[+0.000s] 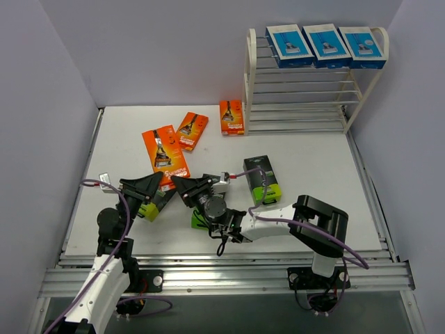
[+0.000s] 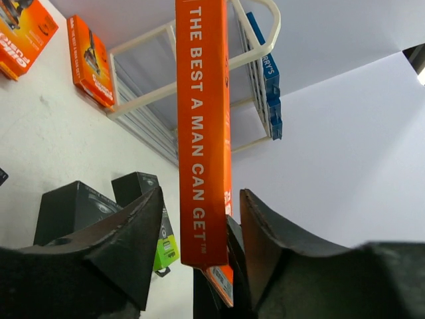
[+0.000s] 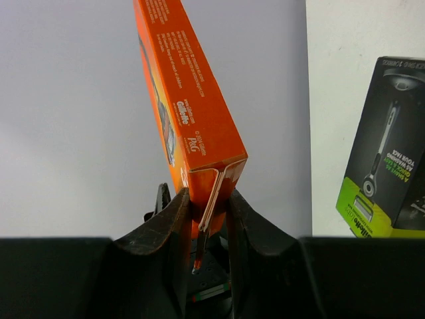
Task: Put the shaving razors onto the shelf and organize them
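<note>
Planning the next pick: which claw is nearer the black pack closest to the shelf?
Right. The right claw, gripping the orange pack, sits just left of that black pack; the left claw is farther left, beyond the right one.

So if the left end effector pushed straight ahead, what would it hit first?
Most likely the flat orange cardboard razor pack standing between its fingers, gripped by the right end effector; depth is unclear.

Lime-green-ended pack (image 1: 149,209) apparently lies mostly hidden.
</note>
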`<state>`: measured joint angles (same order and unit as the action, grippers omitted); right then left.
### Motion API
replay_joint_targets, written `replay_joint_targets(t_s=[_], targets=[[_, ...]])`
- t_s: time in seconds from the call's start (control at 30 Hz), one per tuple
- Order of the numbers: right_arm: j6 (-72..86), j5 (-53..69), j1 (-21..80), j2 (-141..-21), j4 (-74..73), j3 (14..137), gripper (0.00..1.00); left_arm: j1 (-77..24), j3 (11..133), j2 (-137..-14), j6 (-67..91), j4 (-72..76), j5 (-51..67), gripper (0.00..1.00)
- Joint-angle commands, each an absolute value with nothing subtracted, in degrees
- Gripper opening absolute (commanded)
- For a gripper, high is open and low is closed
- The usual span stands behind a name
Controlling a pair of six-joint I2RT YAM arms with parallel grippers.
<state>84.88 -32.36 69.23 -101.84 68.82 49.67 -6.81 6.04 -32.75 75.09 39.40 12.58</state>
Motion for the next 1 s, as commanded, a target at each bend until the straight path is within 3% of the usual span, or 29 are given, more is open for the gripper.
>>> replay_joint_targets(t_s=[0.0, 0.07, 0.1, 0.2, 0.3, 0.47, 0.7, 0.97], targets=[[84.55, -35.59, 68.38, -98.44, 72.34, 48.78, 0.0, -6.94, 9.49, -33.04, 73.3, 38.15, 14.68, 0.6], [84.38, -35.77, 67.94, -97.12, 72.33, 47.47, 0.0, -6.77, 10.63, -33.4, 72.78, 37.1, 15.29, 0.64], [84.29, -35.86, 67.77, -96.77, 72.33, 47.03, 0.0, -6.77, 11.33, -33.57, 71.64, 36.39, 15.73, 0.79], [84.11, -36.21, 67.33, -95.28, 72.25, 45.27, 0.0, -6.5, 14.67, -34.01, 69.26, 30.78, 16.7, 0.93], [84.11, -37.0, 66.8, -93.26, 71.99, 42.82, 0.0, -6.33, 17.21, -34.63, 68.38, 27.43, 17.31, 0.97], [83.85, -38.23, 64.95, -86.23, 69.35, 37.63, 0.0, -5.71, 22.14, -35.86, 63.74, 18.39, 17.14, 0.96], [82.36, -38.76, 59.6, -70.77, 54.44, 30.24, 0.0, -5.54, 35.23, -39.89, 53.72, 1.51, 13.1, 0.95], [81.65, -31.65, 46.79, -51.78, 39.21, 22.16, 0.0, -5.54, 47.97, -49.47, 46.94, -5.71, 12.12, 0.95]])
